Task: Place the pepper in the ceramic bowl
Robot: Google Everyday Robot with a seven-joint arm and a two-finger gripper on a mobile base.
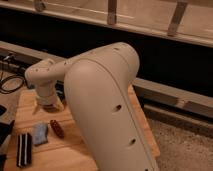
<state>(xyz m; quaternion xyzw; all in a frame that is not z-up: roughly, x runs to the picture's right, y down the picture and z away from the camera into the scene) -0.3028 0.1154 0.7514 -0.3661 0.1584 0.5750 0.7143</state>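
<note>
The bulky arm (107, 105) is hiding much of the counter (24, 109), and no ceramic bowl is showing. The claw (51, 105) is hovering low over the wood; apart or together, I cannot tell. It should be coming down clear of the blue-grey piece (40, 133) and squarely onto the pepper (56, 128) lying just beside it.

A light wooden tabletop (27, 107) fills the near left under dim, warm light. To its right, the floor (185, 145) is speckled grey. A pale grey ledge (175, 97) runs along the far side, below a broad black wall band (165, 60). Above the band is a lighter surface with upright metal posts (112, 11). Black cables (9, 82) coil at the far left.
</note>
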